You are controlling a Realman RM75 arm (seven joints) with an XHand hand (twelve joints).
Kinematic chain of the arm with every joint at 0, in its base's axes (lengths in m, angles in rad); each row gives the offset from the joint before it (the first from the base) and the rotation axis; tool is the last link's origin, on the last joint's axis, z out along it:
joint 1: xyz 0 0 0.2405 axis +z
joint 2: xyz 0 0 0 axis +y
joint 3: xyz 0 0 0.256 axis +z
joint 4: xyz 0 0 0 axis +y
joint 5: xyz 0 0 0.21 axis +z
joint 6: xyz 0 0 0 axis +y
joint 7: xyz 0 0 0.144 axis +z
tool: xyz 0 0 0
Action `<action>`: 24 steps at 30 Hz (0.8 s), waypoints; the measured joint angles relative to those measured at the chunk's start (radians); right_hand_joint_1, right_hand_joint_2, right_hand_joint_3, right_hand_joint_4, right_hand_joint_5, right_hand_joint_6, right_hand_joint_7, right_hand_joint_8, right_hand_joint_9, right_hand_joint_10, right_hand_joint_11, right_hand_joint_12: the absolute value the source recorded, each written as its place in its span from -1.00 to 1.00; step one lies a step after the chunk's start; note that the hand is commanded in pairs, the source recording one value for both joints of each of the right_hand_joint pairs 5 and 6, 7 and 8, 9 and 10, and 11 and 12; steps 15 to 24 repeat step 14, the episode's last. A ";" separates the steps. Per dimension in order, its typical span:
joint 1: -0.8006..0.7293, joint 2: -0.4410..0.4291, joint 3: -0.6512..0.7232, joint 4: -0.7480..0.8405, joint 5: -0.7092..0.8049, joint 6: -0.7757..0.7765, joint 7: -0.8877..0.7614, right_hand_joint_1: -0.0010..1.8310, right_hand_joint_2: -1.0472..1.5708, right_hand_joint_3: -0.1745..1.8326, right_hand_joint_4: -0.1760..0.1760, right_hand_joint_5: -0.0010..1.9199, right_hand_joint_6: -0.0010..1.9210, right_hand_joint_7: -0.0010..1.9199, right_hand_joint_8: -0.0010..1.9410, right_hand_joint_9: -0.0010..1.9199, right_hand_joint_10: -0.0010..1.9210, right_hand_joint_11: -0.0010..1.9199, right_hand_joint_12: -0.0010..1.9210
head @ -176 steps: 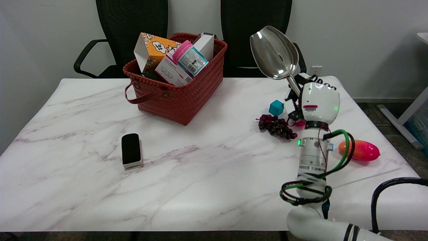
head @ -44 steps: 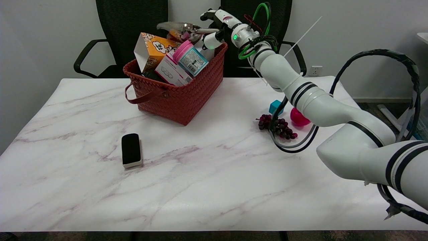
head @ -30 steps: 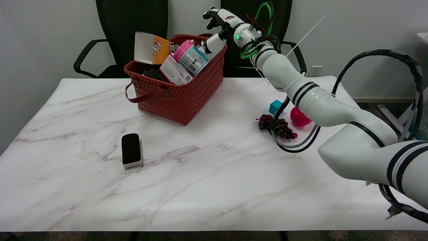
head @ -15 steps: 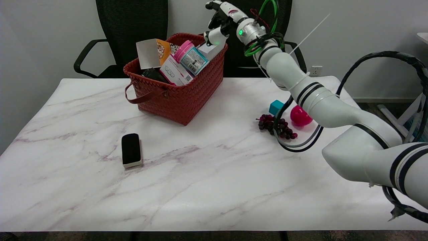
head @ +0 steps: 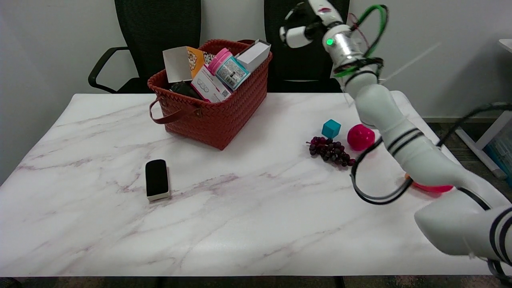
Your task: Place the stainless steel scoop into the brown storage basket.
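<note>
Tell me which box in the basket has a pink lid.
The small teal box, propped between the orange carton and the grey box; it alone has a pink lid.

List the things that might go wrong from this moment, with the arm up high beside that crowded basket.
1. The brown storage basket is crammed: the white box and the pink-lidded jar lean above the rim and might tip out if jostled.
2. The scoop cannot be seen now, so whether it sits securely inside is uncertain.
3. The right hand hangs high with nothing visibly in it; a black cable loop sags near the grapes and could drag them.
</note>
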 measured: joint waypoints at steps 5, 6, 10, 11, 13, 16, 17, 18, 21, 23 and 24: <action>-0.154 0.042 0.124 0.143 0.008 0.042 -0.012 0.24 0.19 0.39 0.00 -0.72 -0.72 -0.29 -0.30 -0.41 -0.41 -0.52 -0.52; -0.187 0.049 0.146 0.170 0.009 0.050 -0.014 0.24 0.16 0.42 0.00 -0.72 -0.72 -0.31 -0.32 -0.43 -0.43 -0.53 -0.53; -0.323 0.071 0.225 0.276 0.012 0.089 -0.020 0.23 0.09 0.48 0.00 -0.74 -0.74 -0.37 -0.37 -0.46 -0.47 -0.54 -0.54; -0.361 0.074 0.243 0.306 0.013 0.101 -0.021 0.23 0.06 0.49 0.00 -0.74 -0.74 -0.38 -0.39 -0.47 -0.47 -0.54 -0.54; -0.423 0.079 0.269 0.354 0.013 0.122 -0.023 0.23 0.04 0.50 0.00 -0.75 -0.75 -0.40 -0.40 -0.47 -0.47 -0.53 -0.53; -0.469 0.080 0.285 0.386 0.013 0.138 -0.024 0.23 0.02 0.51 0.00 -0.75 -0.75 -0.41 -0.41 -0.47 -0.47 -0.53 -0.53; -0.469 0.080 0.285 0.386 0.013 0.138 -0.024 0.23 0.02 0.51 0.00 -0.75 -0.75 -0.41 -0.41 -0.47 -0.47 -0.53 -0.53; -0.469 0.080 0.285 0.386 0.013 0.138 -0.024 0.23 0.02 0.51 0.00 -0.75 -0.75 -0.41 -0.41 -0.47 -0.47 -0.53 -0.53; -0.469 0.080 0.285 0.386 0.013 0.138 -0.024 0.23 0.02 0.51 0.00 -0.75 -0.75 -0.41 -0.41 -0.47 -0.47 -0.53 -0.53; -0.469 0.080 0.285 0.386 0.013 0.138 -0.024 0.23 0.02 0.51 0.00 -0.75 -0.75 -0.41 -0.41 -0.47 -0.47 -0.53 -0.53; -0.469 0.080 0.285 0.386 0.013 0.138 -0.024 0.23 0.02 0.51 0.00 -0.75 -0.75 -0.41 -0.41 -0.47 -0.47 -0.53 -0.53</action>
